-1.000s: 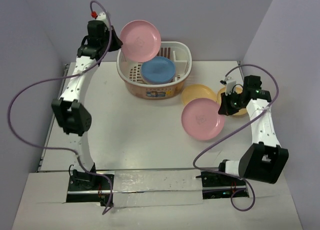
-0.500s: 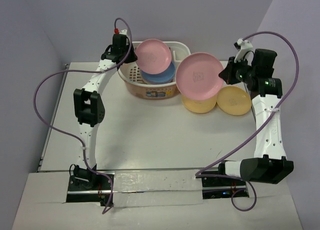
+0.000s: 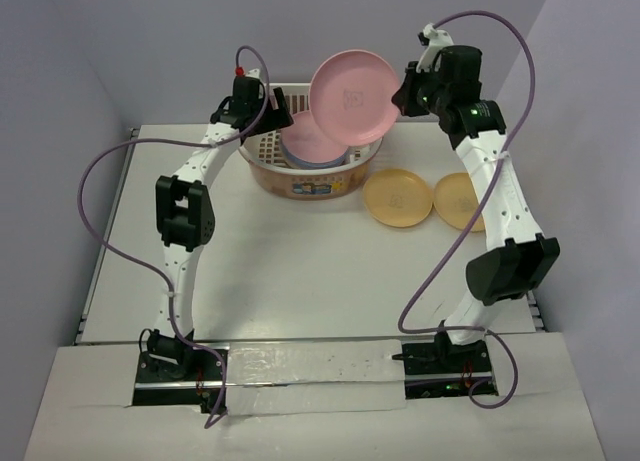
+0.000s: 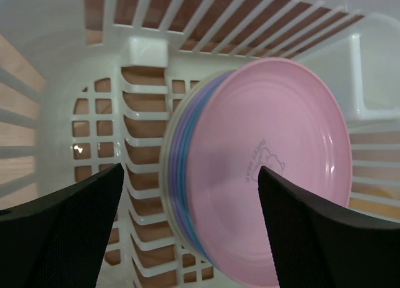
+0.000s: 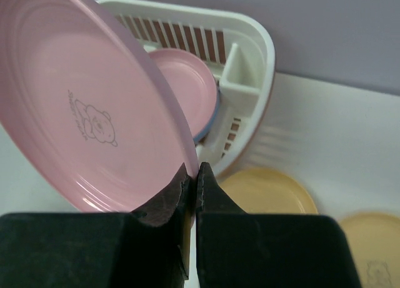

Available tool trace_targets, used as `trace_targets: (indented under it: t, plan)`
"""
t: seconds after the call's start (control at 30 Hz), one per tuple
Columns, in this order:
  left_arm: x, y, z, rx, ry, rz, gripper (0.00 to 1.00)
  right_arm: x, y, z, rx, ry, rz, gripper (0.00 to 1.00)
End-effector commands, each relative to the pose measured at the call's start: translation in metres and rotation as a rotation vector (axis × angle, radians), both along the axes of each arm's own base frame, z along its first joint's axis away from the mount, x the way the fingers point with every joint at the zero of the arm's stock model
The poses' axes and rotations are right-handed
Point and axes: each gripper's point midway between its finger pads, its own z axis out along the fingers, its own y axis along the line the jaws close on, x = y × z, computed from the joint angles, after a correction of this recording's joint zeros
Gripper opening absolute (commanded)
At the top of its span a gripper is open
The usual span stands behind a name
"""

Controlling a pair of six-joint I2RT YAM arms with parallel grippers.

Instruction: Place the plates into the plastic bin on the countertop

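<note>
The plastic bin (image 3: 310,176) stands at the back of the countertop (image 3: 280,271) and holds a stack of plates with a pink plate (image 3: 308,141) on top. In the left wrist view that pink plate (image 4: 269,169) rests on blue and lilac ones. My left gripper (image 4: 187,238) hangs open over the bin's left side (image 3: 270,116), holding nothing. My right gripper (image 5: 195,175) is shut on the rim of a second pink plate (image 5: 81,113), held tilted above the bin's right half (image 3: 348,93). Two yellow-orange plates (image 3: 398,197) (image 3: 462,201) lie right of the bin.
The bin's slotted wall (image 4: 144,50) and a divider pocket (image 5: 250,57) stand close to both grippers. Pale lilac walls enclose the back and sides. Purple cables loop off both arms.
My left gripper let its pink plate go onto the bin's stack and opened. My right arm lifted the other pink plate off the countertop and carried it back-left, above the bin.
</note>
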Motion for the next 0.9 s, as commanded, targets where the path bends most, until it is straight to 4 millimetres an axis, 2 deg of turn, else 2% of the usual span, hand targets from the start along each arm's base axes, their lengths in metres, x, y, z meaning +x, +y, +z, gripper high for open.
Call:
trace_targets:
  t: [0.0,0.1,0.13,0.2,0.27,0.3,0.37,0.43,0.5,0.57,0.63,0.67,0.7,0.8,0.83,0.87]
  plan:
    - [-0.001,0.017,0.16,-0.124,-0.3,0.012,0.99,0.039,0.022,0.03,0.05,-0.106,-0.03,0.0]
    - [-0.016,0.042,0.243,-0.15,-0.467,0.044,0.99,0.062,0.034,0.013,0.049,-0.081,-0.035,0.0]
    - [-0.023,0.049,0.265,-0.152,-0.511,0.056,0.99,0.067,0.037,0.008,0.049,-0.073,-0.033,0.0]
    - [-0.046,0.068,0.316,-0.128,-0.629,0.102,0.99,0.083,0.048,-0.009,0.052,-0.05,-0.02,0.0]
    - [-0.065,0.078,0.337,-0.093,-0.681,0.111,0.99,0.093,0.055,-0.016,0.066,-0.045,-0.012,0.0]
    - [-0.083,0.09,0.358,-0.08,-0.723,0.147,0.99,0.1,0.06,-0.024,0.075,-0.035,-0.008,0.0]
    - [-0.093,0.1,0.358,-0.041,-0.706,0.175,0.99,0.112,0.066,-0.043,0.074,-0.009,-0.002,0.0]
    - [-0.104,0.108,0.349,-0.007,-0.665,0.188,0.99,0.123,0.074,-0.063,0.068,0.009,0.001,0.0]
    - [-0.116,0.114,0.352,0.003,-0.667,0.195,0.99,0.128,0.077,-0.068,0.075,0.01,0.006,0.0]
    - [-0.124,0.12,0.332,0.047,-0.618,0.205,0.99,0.136,0.083,-0.086,0.08,0.035,0.016,0.0]
    - [-0.131,0.126,0.324,0.069,-0.598,0.214,0.99,0.14,0.088,-0.102,0.083,0.06,0.027,0.01]
    - [-0.135,0.128,0.323,0.076,-0.592,0.219,0.99,0.142,0.091,-0.109,0.087,0.072,0.031,0.09]
    - [-0.138,0.13,0.32,0.081,-0.585,0.219,0.99,0.142,0.092,-0.114,0.091,0.083,0.033,0.24]
    - [-0.141,0.132,0.31,0.09,-0.562,0.224,0.99,0.143,0.096,-0.129,0.092,0.114,0.036,0.83]
    - [-0.141,0.132,0.308,0.091,-0.558,0.224,0.99,0.143,0.097,-0.13,0.092,0.117,0.039,0.94]
    - [-0.141,0.132,0.305,0.09,-0.553,0.224,0.99,0.141,0.098,-0.126,0.095,0.112,0.047,0.98]
